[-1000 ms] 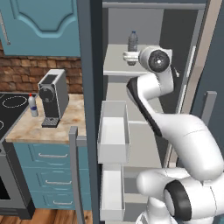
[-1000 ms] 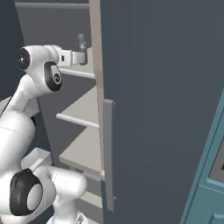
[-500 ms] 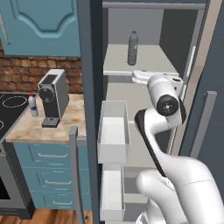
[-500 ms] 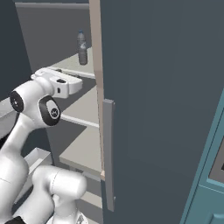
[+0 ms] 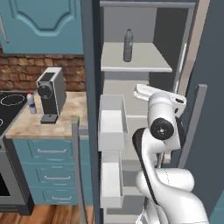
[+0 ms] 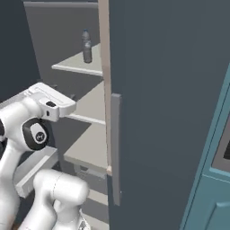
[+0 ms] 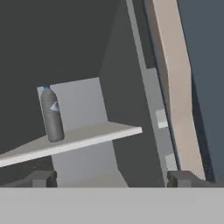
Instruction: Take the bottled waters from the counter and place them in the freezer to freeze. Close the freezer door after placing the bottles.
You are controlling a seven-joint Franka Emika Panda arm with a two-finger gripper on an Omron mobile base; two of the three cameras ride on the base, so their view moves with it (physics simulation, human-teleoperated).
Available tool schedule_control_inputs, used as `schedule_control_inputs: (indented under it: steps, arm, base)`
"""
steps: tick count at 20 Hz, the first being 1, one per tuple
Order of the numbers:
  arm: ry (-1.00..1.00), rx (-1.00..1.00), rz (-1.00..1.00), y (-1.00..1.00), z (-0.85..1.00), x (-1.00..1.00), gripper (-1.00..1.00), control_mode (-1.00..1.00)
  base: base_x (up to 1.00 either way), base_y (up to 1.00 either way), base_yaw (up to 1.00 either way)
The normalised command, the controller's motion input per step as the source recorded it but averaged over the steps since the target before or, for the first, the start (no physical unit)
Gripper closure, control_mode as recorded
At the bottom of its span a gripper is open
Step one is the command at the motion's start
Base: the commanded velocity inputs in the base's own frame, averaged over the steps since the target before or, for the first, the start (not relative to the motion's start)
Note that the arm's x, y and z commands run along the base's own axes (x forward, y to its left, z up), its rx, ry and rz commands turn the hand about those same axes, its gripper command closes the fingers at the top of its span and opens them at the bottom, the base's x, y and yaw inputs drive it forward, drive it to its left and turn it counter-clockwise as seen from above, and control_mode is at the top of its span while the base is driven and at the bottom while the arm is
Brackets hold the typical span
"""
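While the white arm rises in front of the open freezer, its gripper hangs below the upper shelf with the two fingertips spread wide and nothing between them. Just left of the arm, the freezer door stands swung out, edge-on to the left base camera, with its white bins stacked on the inner face and its long grey handle toward the counter. To the arm's right, the neighbouring door blocks much of the right base view, its own grey handle hanging down its edge.

Beyond the hand, grey shelves step back inside the compartment. On the top shelf the grey-blue bottle stands upright, alone, well apart from the gripper; the hand view looks at it from slightly above the shelf.

Off to the left, the beige counter carries a grey-and-black coffee machine, and beside it, near the black stovetop, the red-capped bottle stands upright. Teal drawers sit under the slab, teal wall cabinets above a brick backsplash.
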Motion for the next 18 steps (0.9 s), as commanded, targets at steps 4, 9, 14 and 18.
schedule_control_inputs:
  steps: [4,9,14,18]
  arm:
    - [0.00,0.00,0.00,0.00,0.00,0.00,-1.00,1.00]
    - [0.00,0.00,0.00,0.00,0.00,0.00,-1.00,1.00]
    - [0.00,0.00,0.00,0.00,0.00,0.00,-1.00,1.00]
    - [0.00,0.00,0.00,0.00,0.00,0.00,-1.00,1.00]
  base:
    - [-1.00,0.37,-0.23]
    - [-1.00,0.81,-0.16]
    - [-1.00,1.00,-0.12]
    - [-1.00,1.00,-0.06]
